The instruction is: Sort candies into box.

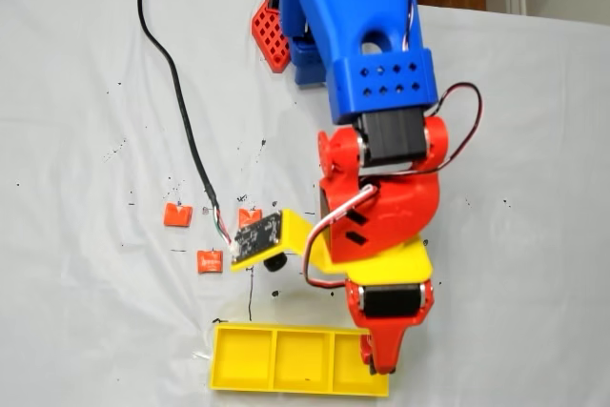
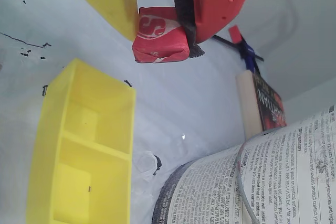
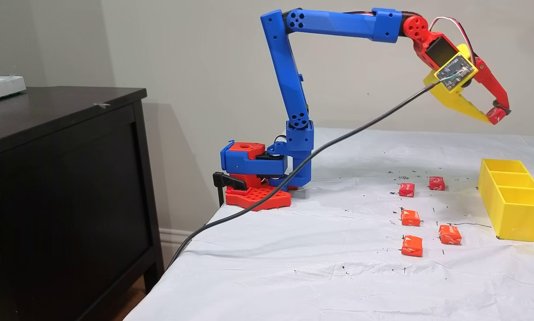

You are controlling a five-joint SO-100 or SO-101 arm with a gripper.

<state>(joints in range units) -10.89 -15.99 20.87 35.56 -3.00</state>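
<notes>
Printed paper on a can (image 2: 252,182) fills the wrist view's near corner. Above it the claw (image 2: 168,30) is clamped on a red candy (image 2: 157,38), a crinkly wrapped square with white lettering, pinched between a yellow finger and a red finger with a dark pad. From the side, the claw (image 3: 494,117) hangs high, well above the box (image 3: 514,209). That box is glossy yellow plastic, three square cells in a row, all looking empty; its long axis runs away from the side camera. It lies below the claw, so I judge the coming move is mostly downward. Five more candies sit on the wrinkled white surface (image 3: 293,267) beside the box: two red (image 3: 406,189), three orange (image 3: 411,246).
</notes>
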